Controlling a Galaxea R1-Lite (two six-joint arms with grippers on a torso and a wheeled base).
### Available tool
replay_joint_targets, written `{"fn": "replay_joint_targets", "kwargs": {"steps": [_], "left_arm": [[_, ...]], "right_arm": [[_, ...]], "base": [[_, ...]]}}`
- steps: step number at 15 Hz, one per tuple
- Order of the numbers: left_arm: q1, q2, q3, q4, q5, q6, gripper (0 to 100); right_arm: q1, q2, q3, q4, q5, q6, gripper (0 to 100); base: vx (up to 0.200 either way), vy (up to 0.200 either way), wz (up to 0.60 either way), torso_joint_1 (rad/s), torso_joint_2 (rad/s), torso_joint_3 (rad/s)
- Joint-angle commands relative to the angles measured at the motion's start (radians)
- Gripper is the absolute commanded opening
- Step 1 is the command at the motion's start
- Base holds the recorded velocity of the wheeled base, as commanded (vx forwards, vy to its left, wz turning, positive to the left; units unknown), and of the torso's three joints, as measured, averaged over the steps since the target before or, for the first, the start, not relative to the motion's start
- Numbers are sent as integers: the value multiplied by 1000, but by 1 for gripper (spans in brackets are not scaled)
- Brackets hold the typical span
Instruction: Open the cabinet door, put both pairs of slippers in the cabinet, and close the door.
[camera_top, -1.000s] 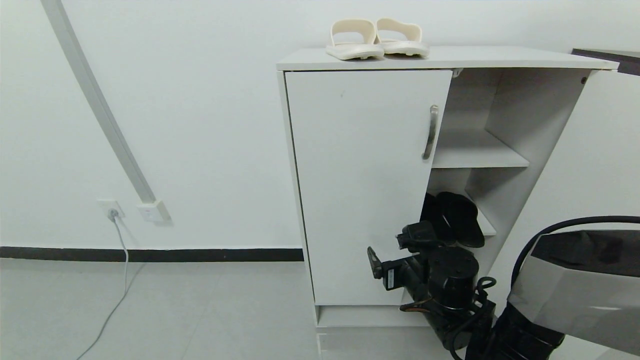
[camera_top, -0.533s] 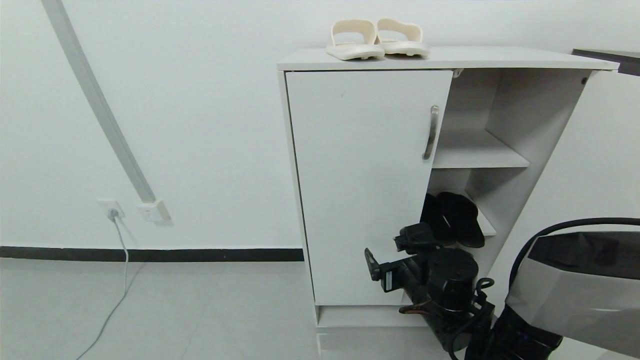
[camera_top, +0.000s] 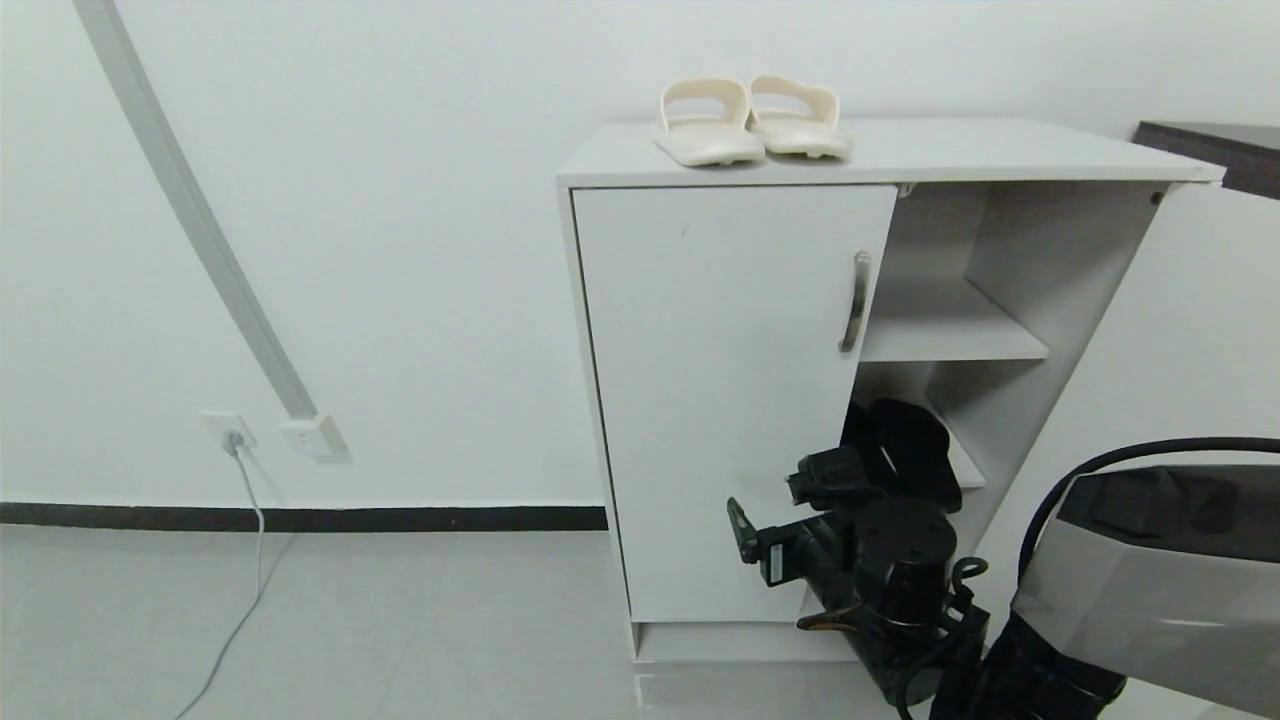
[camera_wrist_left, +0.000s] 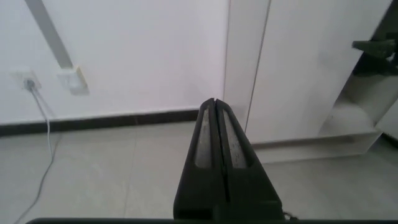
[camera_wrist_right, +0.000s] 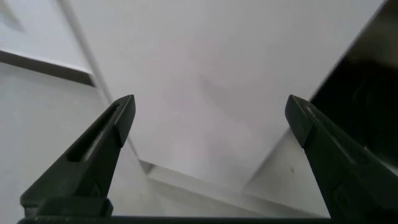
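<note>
Head view: a white cabinet (camera_top: 1000, 150) is seen against the wall. Its left door (camera_top: 720, 400) is shut, and a metal handle (camera_top: 855, 300) is fixed near the door's inner edge. Its right door (camera_top: 1180, 330) is swung wide, so the cabinet's right half is laid open.

The beige slippers (camera_top: 752, 122) are set side by side on the cabinet's top, above the shut door and touching each other. The black slippers (camera_top: 905, 450) are placed on the lower shelf inside the cabinet's open half, partly hidden behind the shut door's edge; whether they lie flat or lean cannot be told. An upper shelf (camera_top: 950, 335) is seen above them.

The right gripper (camera_top: 785, 505) is held low in front of the cabinet, just before the lower part of the left door and beside the black slippers. Its fingers are spread wide and nothing is held between them. In the right wrist view the same gripper (camera_wrist_right: 211, 124) is seen close to the white door face (camera_wrist_right: 205, 68).

In the left wrist view the left gripper (camera_wrist_left: 215, 106) is seen with its fingers pressed together on nothing. It is held over the floor, well apart from the cabinet (camera_wrist_left: 298, 68) and off its left side.

A wall socket (camera_top: 228, 428) with a grey cable (camera_top: 245, 540) is seen left of the cabinet.
</note>
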Motion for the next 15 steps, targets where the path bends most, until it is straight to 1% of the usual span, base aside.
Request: {"fn": "replay_joint_targets", "kwargs": {"steps": [1, 10, 15], "left_arm": [[0, 1, 0, 1, 1, 0, 0], [0, 1, 0, 1, 1, 0, 0], [2, 1, 0, 1, 1, 0, 0]], "right_arm": [[4, 0, 5, 3, 0, 0, 100], [10, 0, 11, 2, 3, 2, 100], [14, -2, 12, 2, 3, 0, 100]], "base": [[0, 0, 0, 32, -544, -349], [0, 0, 0, 133, -472, -339], [0, 0, 0, 182, -495, -319]]}}
